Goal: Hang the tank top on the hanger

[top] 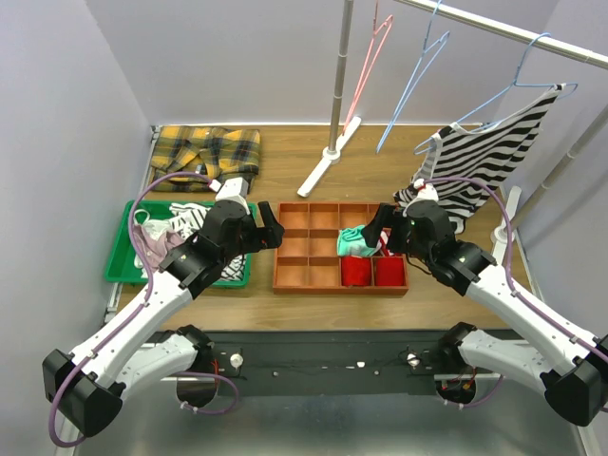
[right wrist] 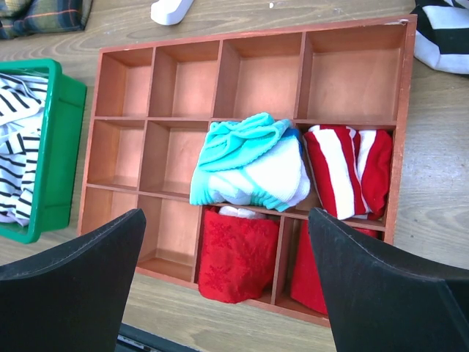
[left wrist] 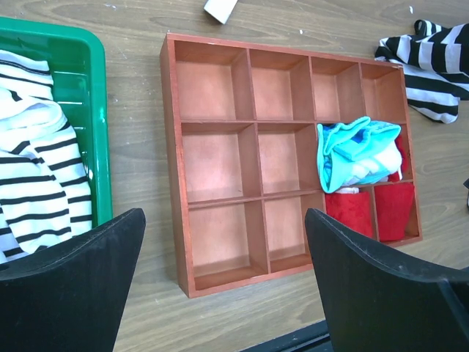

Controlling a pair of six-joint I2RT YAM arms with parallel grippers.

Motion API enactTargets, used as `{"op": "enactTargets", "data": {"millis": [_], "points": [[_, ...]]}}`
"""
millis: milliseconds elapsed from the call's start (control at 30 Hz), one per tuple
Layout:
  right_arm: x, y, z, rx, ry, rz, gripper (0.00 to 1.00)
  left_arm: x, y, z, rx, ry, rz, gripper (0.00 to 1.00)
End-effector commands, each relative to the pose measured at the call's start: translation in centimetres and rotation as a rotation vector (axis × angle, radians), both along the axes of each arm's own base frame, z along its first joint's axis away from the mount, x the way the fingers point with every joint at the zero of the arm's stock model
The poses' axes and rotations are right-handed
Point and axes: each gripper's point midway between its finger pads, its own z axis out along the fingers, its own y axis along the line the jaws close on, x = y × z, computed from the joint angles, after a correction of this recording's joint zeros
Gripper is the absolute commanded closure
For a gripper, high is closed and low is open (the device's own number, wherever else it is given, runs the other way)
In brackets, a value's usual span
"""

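The tank top (top: 182, 224), white with thin dark stripes, lies crumpled in the green tray (top: 118, 258) at the left. It also shows in the left wrist view (left wrist: 37, 176) and in the right wrist view (right wrist: 15, 139). An empty light-blue wire hanger (top: 415, 81) hangs from the rod at the back. My left gripper (top: 270, 227) is open and empty, just right of the tray, over the left edge of the wooden organizer (top: 328, 288); it shows open in its own view (left wrist: 223, 216). My right gripper (top: 380, 228) is open and empty over the organizer's right side (right wrist: 225, 214).
The organizer (left wrist: 168, 110) holds a teal-and-white cloth (right wrist: 249, 161) and red cloths (right wrist: 238, 253). A broad-striped garment (top: 484, 157) hangs on another blue hanger at back right. A pink hanger (top: 369, 59), the rack pole (top: 339, 85) and a yellow plaid shirt (top: 204, 147) stand behind.
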Motion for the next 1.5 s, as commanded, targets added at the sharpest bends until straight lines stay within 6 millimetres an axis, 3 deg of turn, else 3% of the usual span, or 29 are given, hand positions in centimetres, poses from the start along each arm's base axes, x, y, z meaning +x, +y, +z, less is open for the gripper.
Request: {"op": "enactTargets", "data": {"millis": [0, 200, 300, 333, 533, 867, 1033, 1200, 1367, 1467], "points": [[0.1, -0.3, 0.1, -0.005, -0.02, -0.014, 0.0, 0.1, 0.0, -0.1, -0.014, 0.011, 0.025, 0.01], [0.0, -0.3, -0.1, -0.007, -0.018, -0.012, 0.0, 0.3, 0.3, -1.6, -0.026, 0.047, 0.077, 0.01], [0.0, -0.4, -0.3, -0.012, -0.016, -0.012, 0.0, 0.5, 0.4, -3.1, -0.031, 0.088, 0.125, 0.01], [0.0, -0.4, -0.6, -0.017, -0.009, -0.011, 0.0, 0.6, 0.5, -4.5, -0.016, 0.117, 0.143, 0.01], [-0.3, 0.1, -1.7, -0.014, 0.013, 0.014, 0.0, 2.1, 0.5, -9.0, 0.041, 0.212, 0.24, 0.01], [0.0, -0.2, -2.6, -0.037, 0.023, -0.002, 0.0, 6.0, -1.9, -11.0, 0.082, 0.205, 0.225, 0.01], [0.3, -0.6, -1.6, -0.038, -0.007, -0.026, 0.0, 7.9, -2.6, -13.3, 0.158, 0.228, 0.216, 0.01], [0.6, -1.1, -0.2, -0.05, -0.035, -0.042, 0.0, 10.2, -5.6, -13.1, 0.132, 0.194, 0.111, 0.01], [0.6, -1.7, 1.3, -0.059, -0.065, -0.058, 0.0, 9.5, -9.5, -13.2, 0.072, 0.196, 0.014, 0.01], [0.5, -2.0, 2.0, -0.059, -0.078, -0.061, 0.0, 7.9, -12.2, -13.5, 0.044, 0.22, -0.004, 0.01]]}}
